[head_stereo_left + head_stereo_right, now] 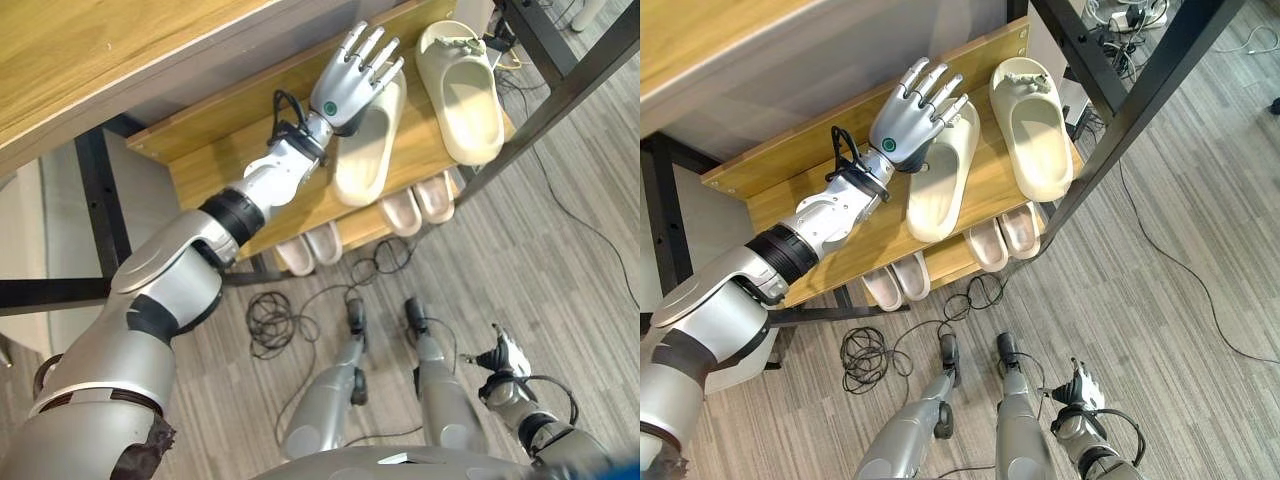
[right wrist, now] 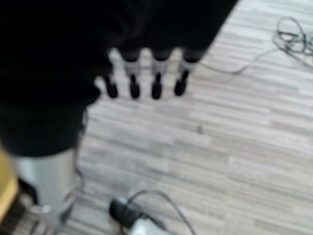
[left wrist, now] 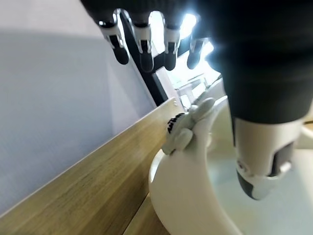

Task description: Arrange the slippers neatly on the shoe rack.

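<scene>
Two cream slippers lie on the wooden top shelf (image 1: 215,165) of the shoe rack. The nearer slipper (image 1: 368,145) lies under my left hand (image 1: 352,80), whose fingers are straight and spread above its toe end. The other slipper (image 1: 462,90) lies apart to the right, near the shelf's end. In the left wrist view the nearer slipper (image 3: 195,196) shows close beside my thumb (image 3: 261,166), not gripped. My right hand (image 1: 503,362) hangs low over the floor with straight fingers and holds nothing.
Two pairs of pale slippers (image 1: 310,248) (image 1: 420,203) sit on the lower shelf. A wooden tabletop (image 1: 90,50) overhangs the rack at upper left. A dark metal frame post (image 1: 560,95) runs diagonally past the rack's right end. Cables (image 1: 275,320) loop on the grey plank floor.
</scene>
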You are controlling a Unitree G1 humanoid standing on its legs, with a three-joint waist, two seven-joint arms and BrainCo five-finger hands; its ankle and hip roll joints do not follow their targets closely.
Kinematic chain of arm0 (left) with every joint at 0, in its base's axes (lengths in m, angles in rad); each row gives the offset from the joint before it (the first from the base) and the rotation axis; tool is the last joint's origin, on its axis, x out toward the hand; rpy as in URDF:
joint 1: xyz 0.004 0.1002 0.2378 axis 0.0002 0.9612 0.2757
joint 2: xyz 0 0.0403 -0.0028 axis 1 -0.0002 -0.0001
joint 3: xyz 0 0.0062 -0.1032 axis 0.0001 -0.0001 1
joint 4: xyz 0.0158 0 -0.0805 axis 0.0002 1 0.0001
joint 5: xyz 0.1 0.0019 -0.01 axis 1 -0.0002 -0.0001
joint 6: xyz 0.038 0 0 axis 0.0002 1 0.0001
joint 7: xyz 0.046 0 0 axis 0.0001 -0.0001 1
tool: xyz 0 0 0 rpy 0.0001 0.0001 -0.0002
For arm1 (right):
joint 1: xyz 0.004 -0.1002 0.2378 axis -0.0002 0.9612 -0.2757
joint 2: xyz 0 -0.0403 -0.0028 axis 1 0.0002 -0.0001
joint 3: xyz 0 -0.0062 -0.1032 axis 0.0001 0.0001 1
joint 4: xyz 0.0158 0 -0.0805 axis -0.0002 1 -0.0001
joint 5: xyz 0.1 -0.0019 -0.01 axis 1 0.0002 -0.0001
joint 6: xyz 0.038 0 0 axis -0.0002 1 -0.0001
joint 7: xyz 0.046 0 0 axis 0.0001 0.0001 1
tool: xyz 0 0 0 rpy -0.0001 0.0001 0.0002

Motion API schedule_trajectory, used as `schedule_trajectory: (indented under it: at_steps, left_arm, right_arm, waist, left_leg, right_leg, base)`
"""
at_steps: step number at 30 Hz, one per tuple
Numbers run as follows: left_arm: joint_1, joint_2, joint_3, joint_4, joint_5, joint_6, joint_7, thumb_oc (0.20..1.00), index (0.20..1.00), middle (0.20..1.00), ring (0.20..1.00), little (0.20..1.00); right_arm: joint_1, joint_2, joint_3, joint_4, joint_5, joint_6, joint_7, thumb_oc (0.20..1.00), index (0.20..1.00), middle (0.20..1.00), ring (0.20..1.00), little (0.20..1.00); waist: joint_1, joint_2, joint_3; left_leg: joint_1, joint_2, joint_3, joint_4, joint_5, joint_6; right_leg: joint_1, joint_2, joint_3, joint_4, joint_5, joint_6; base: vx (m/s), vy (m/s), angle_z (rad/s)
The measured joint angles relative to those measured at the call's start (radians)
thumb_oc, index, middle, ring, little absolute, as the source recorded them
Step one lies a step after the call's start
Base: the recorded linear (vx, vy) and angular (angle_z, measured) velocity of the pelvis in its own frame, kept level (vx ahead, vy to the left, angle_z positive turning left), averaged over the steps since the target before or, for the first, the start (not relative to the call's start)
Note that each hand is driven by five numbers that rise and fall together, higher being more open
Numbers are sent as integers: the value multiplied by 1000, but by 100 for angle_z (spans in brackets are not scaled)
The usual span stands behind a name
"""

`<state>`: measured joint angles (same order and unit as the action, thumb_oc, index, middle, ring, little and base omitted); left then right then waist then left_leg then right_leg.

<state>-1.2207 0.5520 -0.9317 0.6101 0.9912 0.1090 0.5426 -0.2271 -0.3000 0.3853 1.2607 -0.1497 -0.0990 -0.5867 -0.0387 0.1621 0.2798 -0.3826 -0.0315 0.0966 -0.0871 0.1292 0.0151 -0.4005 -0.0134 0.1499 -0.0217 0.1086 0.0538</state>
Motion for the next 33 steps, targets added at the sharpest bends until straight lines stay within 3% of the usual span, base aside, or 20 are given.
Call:
schedule_trajectory:
  at_steps: [11,15,23,27,33]
  left_arm:
    - [124,25,107,-54,-81,-44,-37,1000,1000,1000,1000,1000]
    - [231,49,192,-125,-180,-80,-66,1000,1000,1000,1000,1000]
    - [319,97,244,-125,-285,-105,-69,1000,1000,1000,1000,1000]
    - [433,103,354,-202,-364,-132,-87,1000,1000,1000,1000,1000]
    - [511,102,382,-243,-454,-150,-125,1000,1000,1000,1000,1000]
  right_arm:
    - [1,0,-25,-9,0,17,16,1000,1000,1000,1000,1000]
    - [14,2,-43,-13,0,31,28,1000,1000,1000,1000,1000]
    - [36,-9,-70,-21,0,50,36,1000,1000,1000,1000,1000]
    - [38,-15,-102,-27,0,54,48,1000,1000,1000,1000,1000]
    - [38,-17,-107,-26,1,66,66,1000,1000,1000,1000,1000]
  waist:
    - [6,15,12]
    - [9,19,11]
    - [36,34,0]
    - [44,48,-10]
    - [53,54,-23]
  left_leg:
    - [35,2,-3,-2,1,-2]
    - [61,2,-7,-2,-2,-6]
    - [86,1,-27,-3,-5,-12]
    - [93,-3,-27,-2,-1,-7]
    - [104,-3,-31,-3,-6,-14]
  right_leg:
    - [41,0,-5,-8,0,-1]
    - [71,-1,-8,-17,0,-3]
    - [112,-4,-30,-32,1,-5]
    - [118,-8,-31,-32,1,-5]
    - [132,-8,-33,-34,1,-5]
  base:
    - [0,-1,0]
    - [8,-7,1]
    - [-2,-10,8]
    - [0,-3,1]
    - [0,0,0]
